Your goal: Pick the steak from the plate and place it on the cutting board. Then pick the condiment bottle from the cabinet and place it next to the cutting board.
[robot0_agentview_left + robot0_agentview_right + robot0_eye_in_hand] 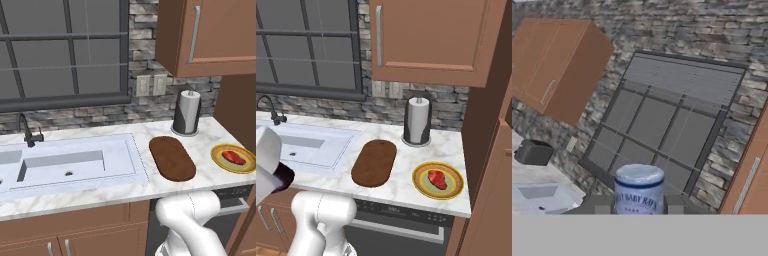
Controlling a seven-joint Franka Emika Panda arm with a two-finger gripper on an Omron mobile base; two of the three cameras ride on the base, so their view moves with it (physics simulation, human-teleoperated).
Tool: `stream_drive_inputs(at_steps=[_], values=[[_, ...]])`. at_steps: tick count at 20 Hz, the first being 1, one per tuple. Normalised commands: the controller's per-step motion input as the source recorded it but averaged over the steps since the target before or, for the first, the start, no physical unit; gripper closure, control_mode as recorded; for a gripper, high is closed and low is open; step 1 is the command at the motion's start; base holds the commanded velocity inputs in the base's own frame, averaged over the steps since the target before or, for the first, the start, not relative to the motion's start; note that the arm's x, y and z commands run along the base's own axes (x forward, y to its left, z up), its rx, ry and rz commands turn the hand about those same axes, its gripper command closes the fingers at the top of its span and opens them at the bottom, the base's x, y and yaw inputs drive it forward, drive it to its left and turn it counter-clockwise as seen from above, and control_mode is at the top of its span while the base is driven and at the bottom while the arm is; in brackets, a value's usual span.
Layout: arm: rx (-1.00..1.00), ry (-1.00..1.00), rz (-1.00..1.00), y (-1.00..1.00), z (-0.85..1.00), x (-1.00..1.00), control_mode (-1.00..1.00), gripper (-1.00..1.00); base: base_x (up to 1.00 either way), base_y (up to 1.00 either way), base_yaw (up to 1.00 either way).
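The gripper [639, 206] sits at six o'clock in the hand view, its fingertips closed on a blue-banded bottle. Beyond stands the window [662, 120] in a stone wall [712, 30]. On the marble counter [401, 187], the steak [437, 179] lies on the plate [421, 187], at three o'clock of the cutting board [374, 162]; a paper towel roll [417, 121] stands behind, the cabinet [431, 35] overhead, the sink [62, 165] at nine.

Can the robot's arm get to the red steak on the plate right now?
Probably yes. The steak lies uncovered on the plate near the counter's front edge, with nothing over it. The cutting board and paper towel roll stand off to the side, so the way from above looks free.
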Motion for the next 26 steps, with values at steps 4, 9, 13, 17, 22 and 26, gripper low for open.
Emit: stream_drive_inputs(at_steps=[4,9,13,17,22,26], values=[[0.00,-0.04,-0.14,0.00,-0.37,0.48,-1.00,1.00,0.00,0.00,0.00],[0.09,0.00,-0.09,0.01,-0.34,0.41,-1.00,1.00,0.00,0.00,0.00],[0.14,0.00,-0.05,0.10,-0.35,0.32,-1.00,1.00,0.00,0.00,0.00],[0.13,0.00,-0.01,0.25,-0.38,0.23,-1.00,1.00,0.00,0.00,0.00],[0.12,0.00,0.00,0.25,-0.36,0.20,-1.00,1.00,0.00,0.00,0.00],[0.11,-0.01,-0.01,0.11,-0.20,0.28,-1.00,1.00,0.00,0.00,0.00]])
